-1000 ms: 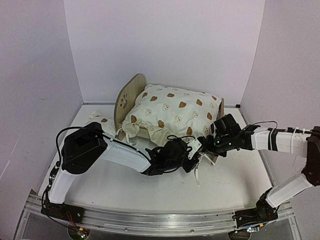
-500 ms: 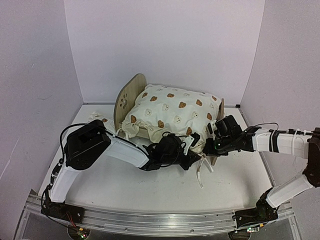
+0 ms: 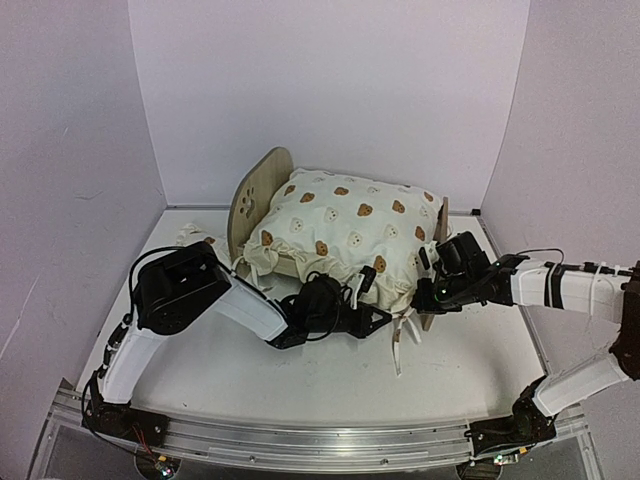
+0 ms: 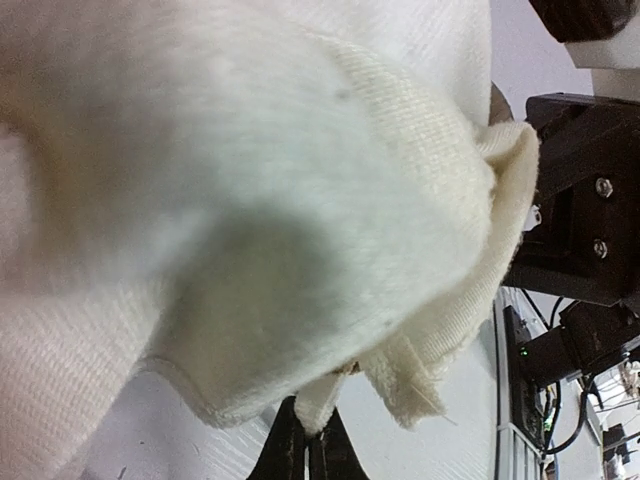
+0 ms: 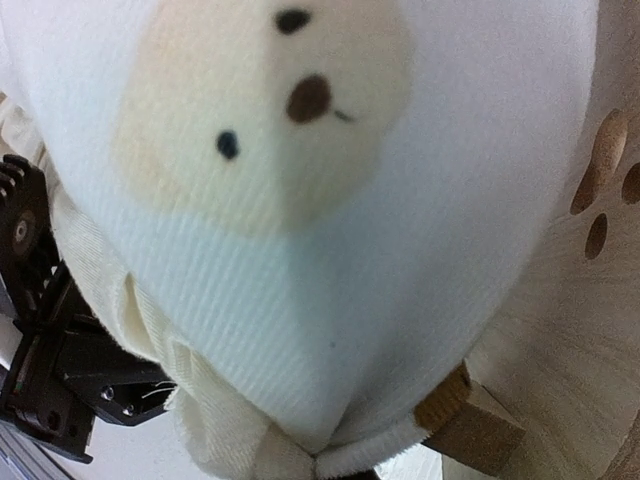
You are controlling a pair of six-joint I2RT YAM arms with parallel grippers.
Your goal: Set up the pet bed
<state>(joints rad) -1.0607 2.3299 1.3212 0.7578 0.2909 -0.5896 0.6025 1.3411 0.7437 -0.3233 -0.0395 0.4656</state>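
Pet bed (image 3: 258, 195): sits far centre on the worktop (image 3: 300, 390), rounded headboard to the left, bear-print cushion (image 3: 345, 225) piled on top.

Left tool (image 3: 380, 318): clenched on a thin fabric tie at the cushion's near right corner. From the left wrist, dark fingertips (image 4: 290, 455) pressed together around a narrow whitish tie.

Right tool (image 3: 430, 290): clenched too, at the cushion's near right corner. Fabric gathered to a point at the bottom edge of the right wrist view, just beside a wooden block (image 5: 465, 420) of the frame.

Both tools near each other at the bed's near right end.

Outward: paw-print cutout (image 5: 600, 180) in the wooden board right of that corner. Loose ties (image 3: 398, 345) trailing onto the worktop. Small pillow (image 3: 195, 240) lying left of the headboard.
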